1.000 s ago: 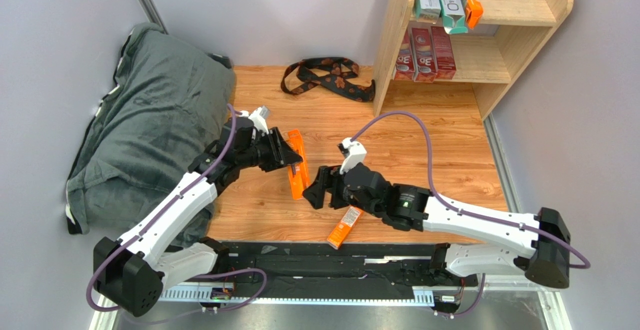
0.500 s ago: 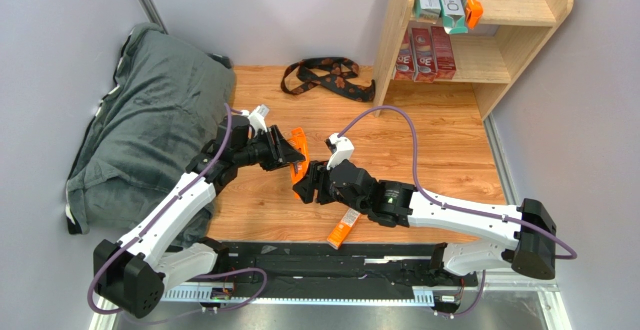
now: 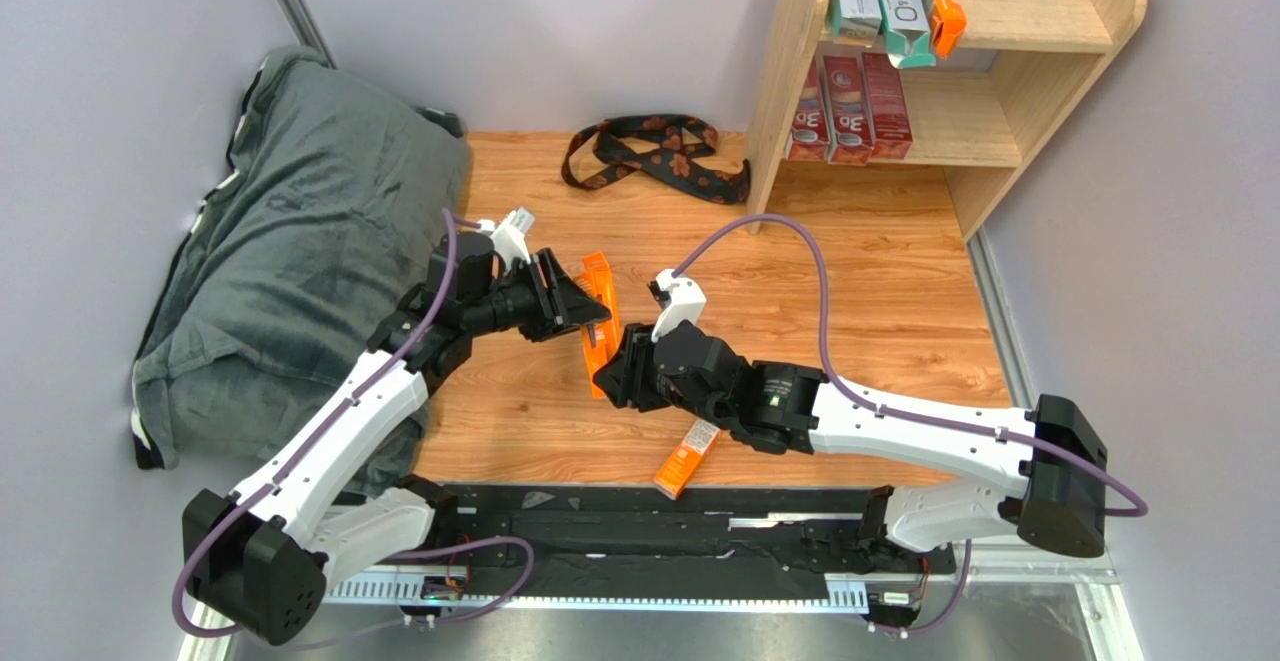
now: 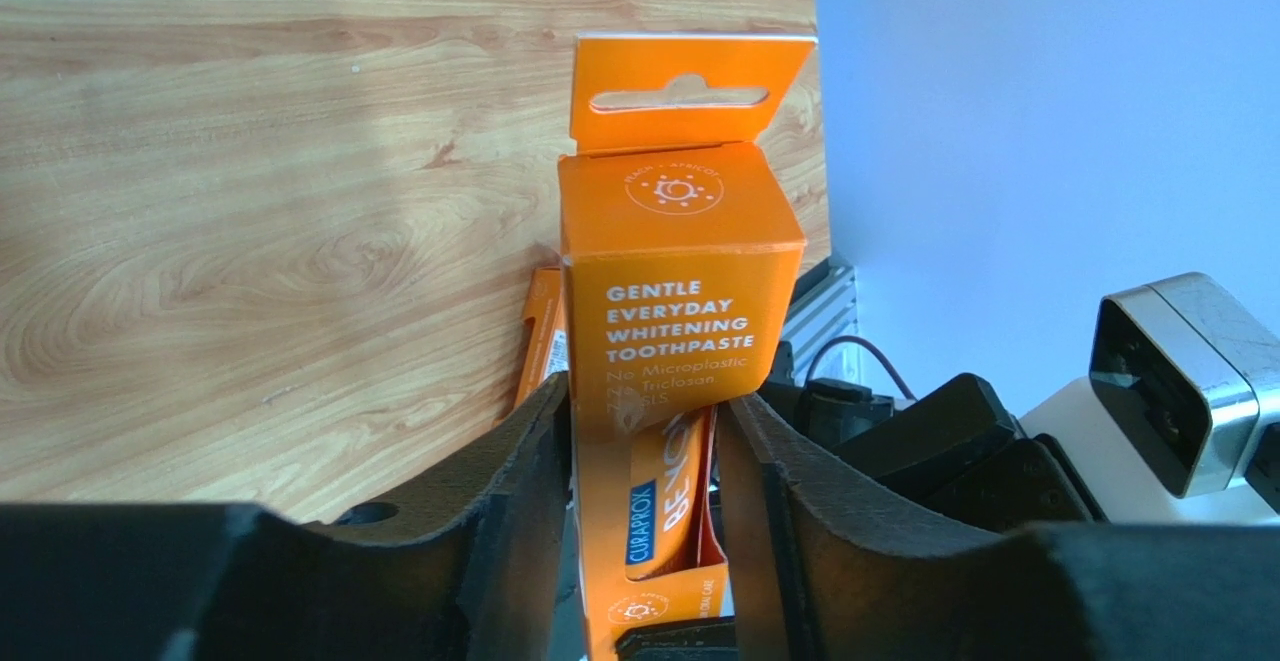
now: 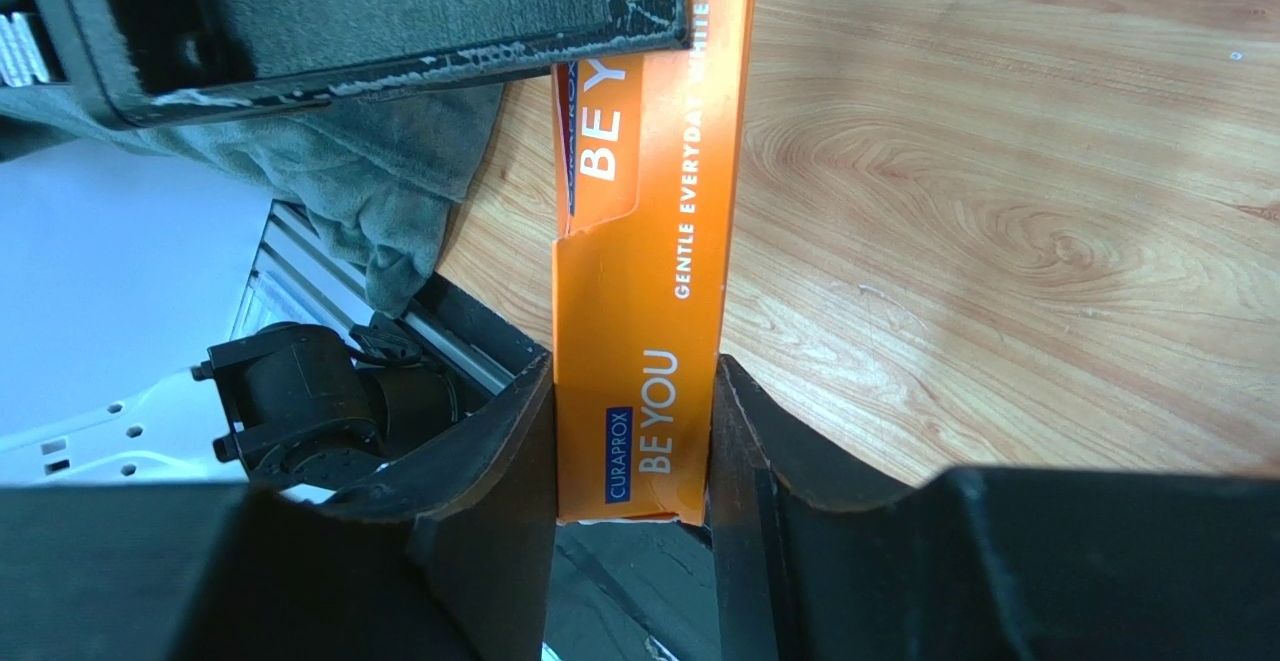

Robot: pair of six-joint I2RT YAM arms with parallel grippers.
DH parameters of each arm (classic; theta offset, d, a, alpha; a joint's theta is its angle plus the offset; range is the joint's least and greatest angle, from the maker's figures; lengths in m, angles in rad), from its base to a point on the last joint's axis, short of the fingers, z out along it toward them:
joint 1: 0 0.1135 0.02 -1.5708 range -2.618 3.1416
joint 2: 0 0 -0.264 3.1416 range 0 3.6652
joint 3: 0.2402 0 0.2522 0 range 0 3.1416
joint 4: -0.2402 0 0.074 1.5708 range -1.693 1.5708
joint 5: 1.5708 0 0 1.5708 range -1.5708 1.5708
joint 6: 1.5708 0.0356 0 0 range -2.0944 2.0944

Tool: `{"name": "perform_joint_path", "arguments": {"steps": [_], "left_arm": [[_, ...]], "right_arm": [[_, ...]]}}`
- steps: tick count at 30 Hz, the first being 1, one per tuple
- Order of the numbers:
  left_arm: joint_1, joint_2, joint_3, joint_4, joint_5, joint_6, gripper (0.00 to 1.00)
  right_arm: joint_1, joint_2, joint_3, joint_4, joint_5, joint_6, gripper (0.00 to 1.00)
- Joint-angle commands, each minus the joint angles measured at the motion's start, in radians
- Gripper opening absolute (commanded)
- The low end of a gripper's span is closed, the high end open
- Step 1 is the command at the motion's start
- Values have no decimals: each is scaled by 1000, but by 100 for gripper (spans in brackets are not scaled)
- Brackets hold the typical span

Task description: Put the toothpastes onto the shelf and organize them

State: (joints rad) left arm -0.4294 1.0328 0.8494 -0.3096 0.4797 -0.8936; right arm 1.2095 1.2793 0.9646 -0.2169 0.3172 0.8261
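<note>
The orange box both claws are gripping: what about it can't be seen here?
- Held orange cardboard toothpaste box: top view, lower part covered by the left gripper and right gripper.
- Its lower sides: left wrist view, behind that gripper's fingers.
- Its far end: right wrist view, behind the left gripper's black finger.
- Second orange box, lying loose: top view, print too small.
</note>
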Motion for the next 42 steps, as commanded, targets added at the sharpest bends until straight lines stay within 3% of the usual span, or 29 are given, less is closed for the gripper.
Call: {"name": "perform_joint_path", "arguments": {"steps": [1,8,11,18,26,33,42], "left_arm": [[8,-34,11,34,1,-15,51],[11,-45,46,-20,-13,47,77],[11,-46,88,-57,-26,102,83],[11,-24,232,-290,-193,320,85],[11,-5,336,-528,-541,467,86],[11,3,318,-533,-553,482,87],[11,30,266,-503,-514,482,87]], "right_arm": [[5,-9,51,-25,34,8,35],[-1,-32,56,-53,62,-8,35],[-11,-44,56,-73,65,-10,35],[-37,-104,34,-122,89,-22,34],[-67,-166,22,-174,111,-36,34],[-93,-182,111,-259,114,-105,35],[-243,-129,515,-446,108,-306,35]]}}
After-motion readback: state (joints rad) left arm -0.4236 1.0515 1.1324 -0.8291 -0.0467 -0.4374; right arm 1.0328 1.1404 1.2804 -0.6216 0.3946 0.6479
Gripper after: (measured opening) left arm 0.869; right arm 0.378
